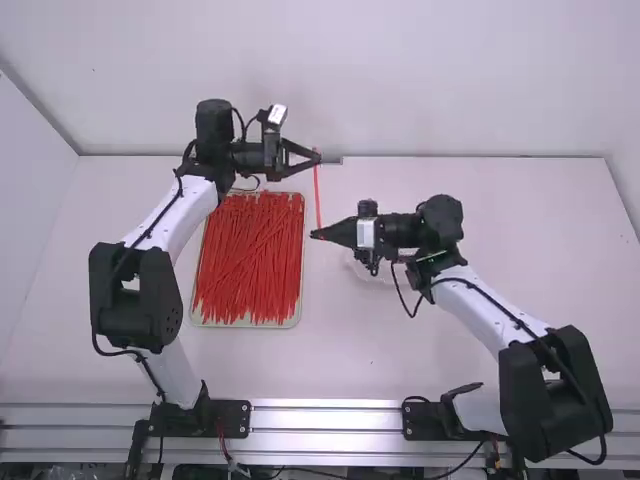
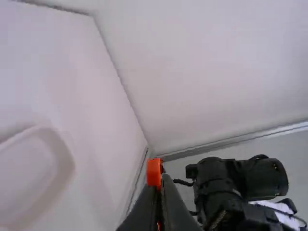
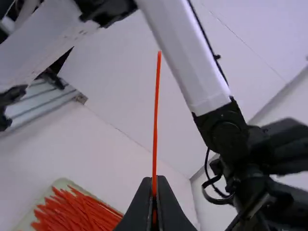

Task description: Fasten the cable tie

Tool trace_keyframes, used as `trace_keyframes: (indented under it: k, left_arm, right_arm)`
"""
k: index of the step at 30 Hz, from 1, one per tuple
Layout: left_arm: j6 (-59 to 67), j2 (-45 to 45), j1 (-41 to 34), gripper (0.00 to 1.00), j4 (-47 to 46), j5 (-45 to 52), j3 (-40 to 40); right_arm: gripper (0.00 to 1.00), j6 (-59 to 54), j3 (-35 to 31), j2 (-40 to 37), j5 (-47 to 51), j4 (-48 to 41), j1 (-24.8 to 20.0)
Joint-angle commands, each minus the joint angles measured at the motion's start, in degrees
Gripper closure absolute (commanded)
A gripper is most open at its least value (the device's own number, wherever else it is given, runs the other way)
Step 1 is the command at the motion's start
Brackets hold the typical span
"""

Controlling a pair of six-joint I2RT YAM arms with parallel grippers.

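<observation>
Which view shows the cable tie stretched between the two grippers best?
The high view: the cable tie runs in full from the left gripper to the right gripper. The right wrist view has its strap rising out of that gripper's fingers; the left wrist view catches its orange end at the fingertips.

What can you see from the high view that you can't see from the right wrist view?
The high view adds the left gripper pinching the far end of the cable tie, and the whole tray lying on the white table. The right wrist view adds a close look at the right gripper shut tight on the tie's near end. Both share the red cable tie, the pile of spare ties and the left arm.
</observation>
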Motion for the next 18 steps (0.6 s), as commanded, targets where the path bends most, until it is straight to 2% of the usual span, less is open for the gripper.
trace_keyframes:
  k: [1,4,10,18]
  left_arm:
    - [1.4,0.3,0.3,0.98,2.6,0.0,-0.4]
    - [1.4,0.3,0.3,0.98,8.9,0.0,-0.4]
    - [3.6,0.3,0.3,0.98,17.5,0.2,-0.4]
    - [11.8,0.3,0.3,0.98,22.7,0.2,-0.4]
  right_arm:
    - [1.00,13.9,1.2,0.3,6.3,1.2,0.7]
    - [1.00,24.3,1.2,0.3,10.6,3.5,0.6]
    - [1.00,36.3,1.2,0.3,13.0,5.0,0.6]
    - [1.00,50.1,1.2,0.3,13.3,5.0,0.2]
